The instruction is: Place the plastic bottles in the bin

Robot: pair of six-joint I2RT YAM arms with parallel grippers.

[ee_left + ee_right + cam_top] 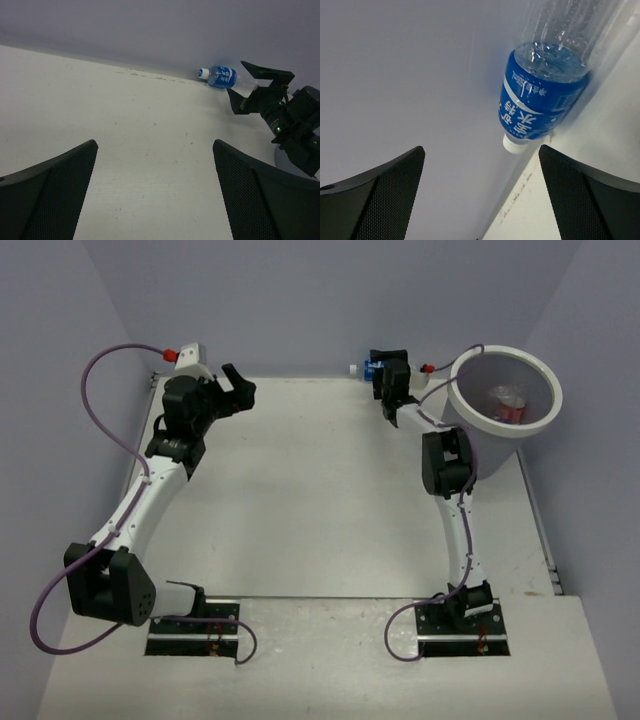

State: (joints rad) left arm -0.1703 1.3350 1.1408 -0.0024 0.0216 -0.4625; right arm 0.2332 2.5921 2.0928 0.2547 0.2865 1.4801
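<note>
At the white table's (320, 500) far edge, the right tool (481, 150) is gaping empty, facing the clear blue-labelled plastic bottle (540, 100) lying there. The left tool (155, 145) is gaping too. Probably a pickup is starting: next comes closing around the bottle, then carrying it to the far-right round white bin (548, 390).

white arms (140, 505), black joints (110, 585), purple cables (100, 353), black mesh-textured left hand (154, 143)

We see soft, even light from above. The walls (330, 300) look a bit purple and the table (320, 500) pale. Shadows are faint. In the wrist views the jaws are dark and blurry, and the blue-label bottle (540, 105) shines a little.
</note>
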